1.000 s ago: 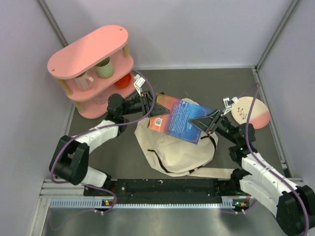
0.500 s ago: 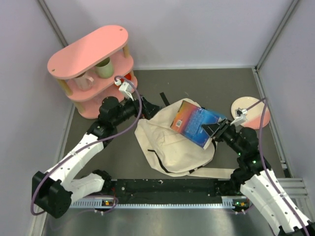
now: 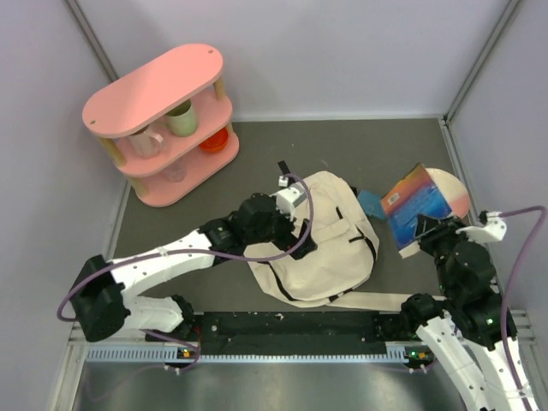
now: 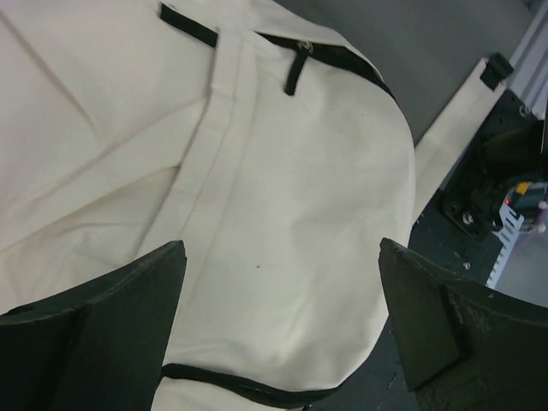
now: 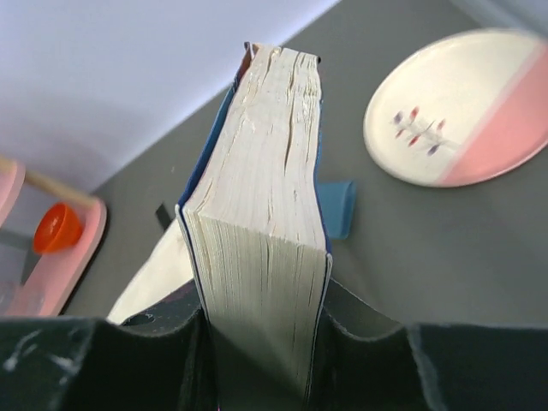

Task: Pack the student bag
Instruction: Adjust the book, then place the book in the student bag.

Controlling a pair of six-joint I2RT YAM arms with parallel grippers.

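My right claw (image 3: 425, 229) clamps the book (image 3: 415, 201); the student bag (image 3: 334, 253) lies at nine o'clock from it, directly under my wide-open left claw (image 3: 300, 242).

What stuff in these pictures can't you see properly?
- Plate: top view, the book covers its left side; right wrist view, the picture edge cuts it.
- Book's title: too small from above; right wrist shows only page edges.
- Blue thing beside the student bag: partly behind the book, unidentifiable.
- Bag's left part: top view, left arm covers it.
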